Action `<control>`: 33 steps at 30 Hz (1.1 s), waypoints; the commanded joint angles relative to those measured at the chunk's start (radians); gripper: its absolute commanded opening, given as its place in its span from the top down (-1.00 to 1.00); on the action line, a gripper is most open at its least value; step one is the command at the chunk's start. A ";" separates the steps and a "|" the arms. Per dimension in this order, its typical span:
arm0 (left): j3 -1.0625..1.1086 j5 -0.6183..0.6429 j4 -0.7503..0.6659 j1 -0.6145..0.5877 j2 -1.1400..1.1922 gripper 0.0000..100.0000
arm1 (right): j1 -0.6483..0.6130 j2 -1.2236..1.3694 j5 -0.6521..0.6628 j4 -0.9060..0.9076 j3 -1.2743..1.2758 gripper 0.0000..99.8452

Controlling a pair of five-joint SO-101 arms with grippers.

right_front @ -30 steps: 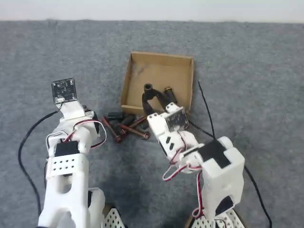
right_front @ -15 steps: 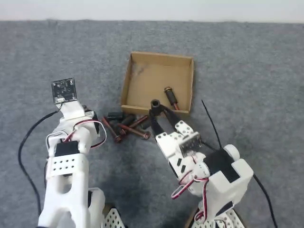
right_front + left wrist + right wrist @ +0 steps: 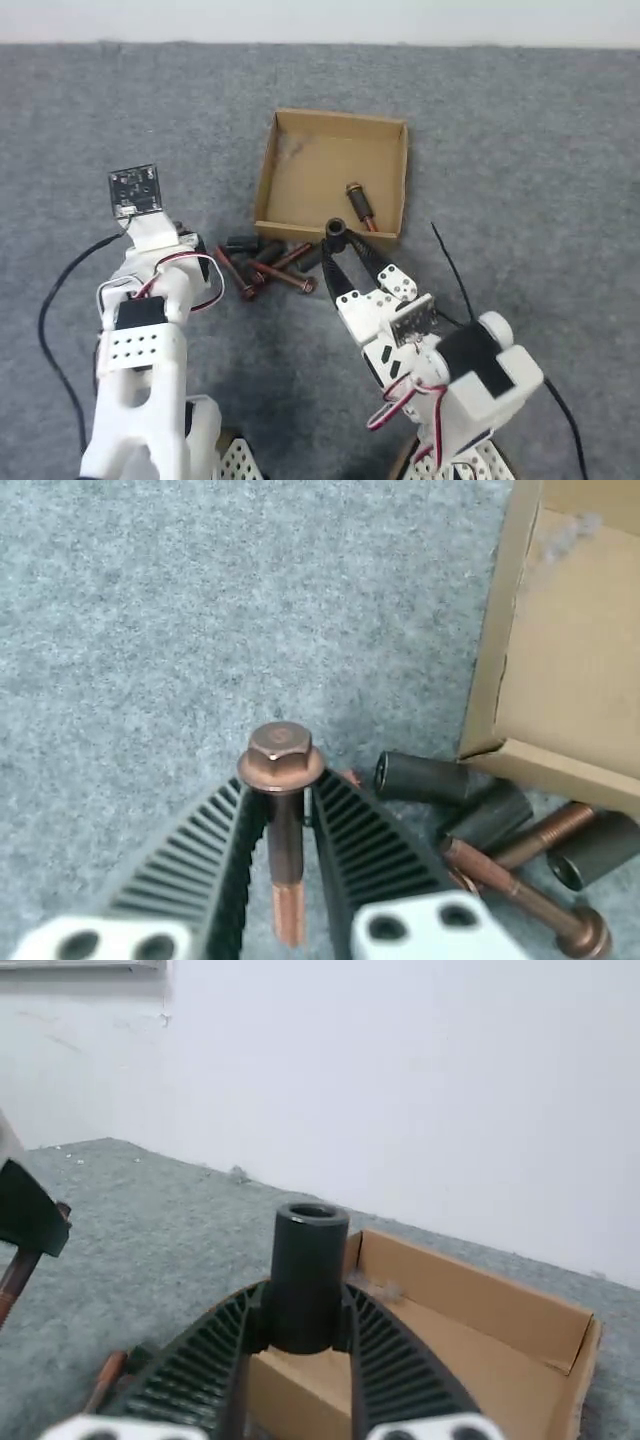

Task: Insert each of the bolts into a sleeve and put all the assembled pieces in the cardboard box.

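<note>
High view first: over the last second my right gripper (image 3: 338, 242) has drawn back from above the middle of the cardboard box (image 3: 262, 180) toward my own base. The dark sleeve (image 3: 336, 228) it clamps now stands upright just over the box's near wall. My left arm has not shifted, and neither has the pile of loose bolts and sleeves (image 3: 270, 262) beside the box. One assembled piece (image 3: 359, 204) lies inside the box.

In the left wrist view, my left gripper (image 3: 285, 802) pinches a copper bolt (image 3: 282, 762) by its shank, hex head out past the fingertips. The box's corner (image 3: 495, 670) and the loose parts (image 3: 420, 777) lie just beyond.

From above, my left fingers are tucked under the wrist camera and hard to see. In the right wrist view the sleeve's (image 3: 308, 1260) lower end is buried between the fingers (image 3: 215, 1345). A dark block with a coppery rod (image 3: 25, 1230) is cut off at the frame's edge; I cannot tell what it is.
</note>
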 commanded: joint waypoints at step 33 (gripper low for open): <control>-0.082 0.006 -0.611 0.456 -0.051 0.98 | 0.028 -0.091 -0.095 -0.022 0.029 0.99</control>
